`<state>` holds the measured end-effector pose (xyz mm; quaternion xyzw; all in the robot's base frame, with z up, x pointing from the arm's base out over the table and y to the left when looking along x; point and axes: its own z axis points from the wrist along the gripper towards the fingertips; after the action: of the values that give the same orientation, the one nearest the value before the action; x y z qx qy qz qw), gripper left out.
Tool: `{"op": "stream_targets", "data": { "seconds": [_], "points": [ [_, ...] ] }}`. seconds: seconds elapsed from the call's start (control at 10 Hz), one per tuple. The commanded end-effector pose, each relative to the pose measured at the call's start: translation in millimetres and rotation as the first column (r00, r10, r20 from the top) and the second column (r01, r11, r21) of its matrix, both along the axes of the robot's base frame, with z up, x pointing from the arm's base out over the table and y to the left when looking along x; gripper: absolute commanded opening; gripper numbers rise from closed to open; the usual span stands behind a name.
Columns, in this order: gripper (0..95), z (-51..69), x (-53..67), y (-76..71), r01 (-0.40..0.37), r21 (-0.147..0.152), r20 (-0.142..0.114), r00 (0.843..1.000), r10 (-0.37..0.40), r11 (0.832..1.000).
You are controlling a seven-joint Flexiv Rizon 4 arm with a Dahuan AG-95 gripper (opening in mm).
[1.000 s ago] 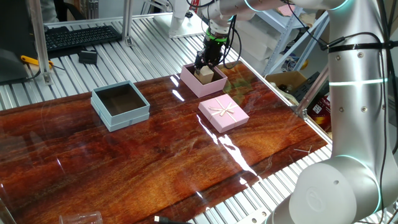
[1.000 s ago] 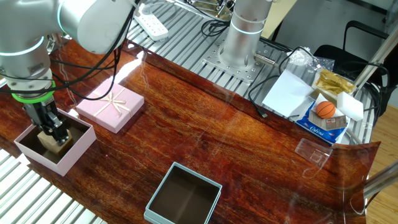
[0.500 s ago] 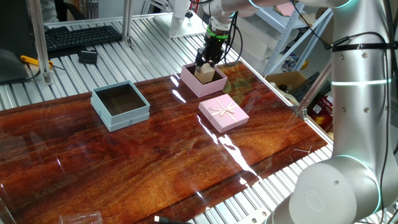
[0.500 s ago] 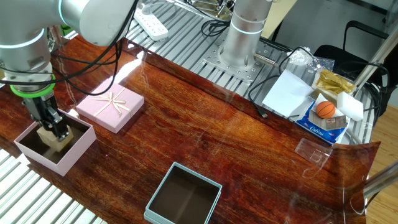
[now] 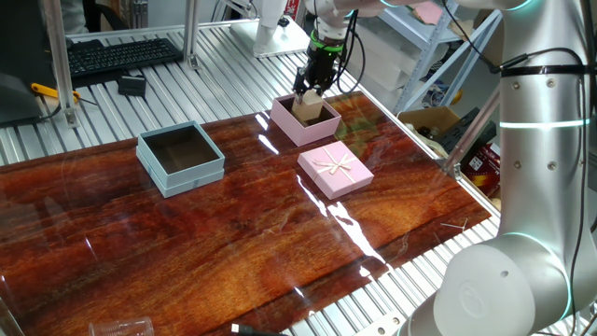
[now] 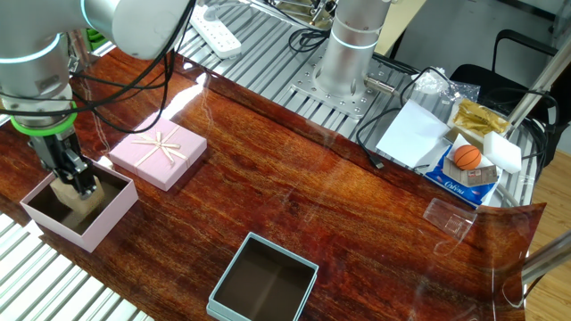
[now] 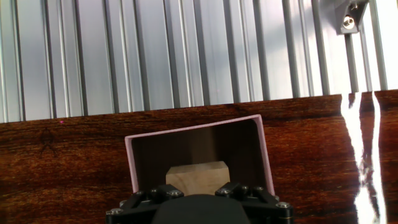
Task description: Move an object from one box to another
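Against the frame of a second ago, the tool (image 5: 309, 94) stands higher over the pink box (image 5: 304, 123), and the wooden cube (image 5: 306, 105) has come up with it: then the cube sat low inside the walls, now its top is near rim level. The tool is clamped on the cube, one finger on each side, pointing straight down. Everything else on the bench (image 5: 224, 243) lies where it did.

In one fixed view, going left to right, the blue-grey box (image 5: 181, 157) sits open with its dark inside showing, well apart from the pink box; the pink lid (image 5: 335, 170) with its ribbon bow lies just in front of the pink box, nearer the camera. The arm's pale body fills the right edge.

The other fixed view puts the pink box (image 6: 80, 207) at far left with the tool (image 6: 73, 183) and cube (image 6: 70, 193) in it, the lid (image 6: 159, 154) next, the blue-grey box (image 6: 264, 283) at the lower edge. It alone shows the arm's base (image 6: 343, 55) bolted behind the bench, and a small orange ball (image 6: 467, 157) among packets at the right.

The hand view looks down into the pink box (image 7: 198, 154): the cube (image 7: 198, 177) sits just above the tool's black fingers (image 7: 163, 193), with dark floor and far wall beyond it. Whether the cube clears the floor cannot be told there.
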<state>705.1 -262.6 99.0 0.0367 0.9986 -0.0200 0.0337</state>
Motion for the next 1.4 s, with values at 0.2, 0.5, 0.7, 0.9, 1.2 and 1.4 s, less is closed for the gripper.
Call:
{"op": "stream_targets", "data": {
  "seconds": [0.2,0.5,0.7,0.9,1.2,1.4],
  "points": [
    [0.0,11.1,0.8,3.4,0.009,-0.003,-0.005,1.0,-0.009,1.0],
    [0.0,21.8,4.1,9.2,0.014,-0.01,-0.012,1.0,-0.014,1.0],
    [0.0,32.1,7.2,15.4,0.021,-0.016,-0.023,1.0,-0.022,1.0],
    [0.0,43.6,10.8,23.6,0.034,-0.021,-0.039,0.999,-0.035,0.999],
    [0.0,57.6,16.6,33.1,0.046,-0.028,-0.057,0.997,-0.047,0.999],
    [0.0,61.7,22.3,35.7,0.053,-0.02,-0.062,0.997,-0.055,0.998]
  ]
}}
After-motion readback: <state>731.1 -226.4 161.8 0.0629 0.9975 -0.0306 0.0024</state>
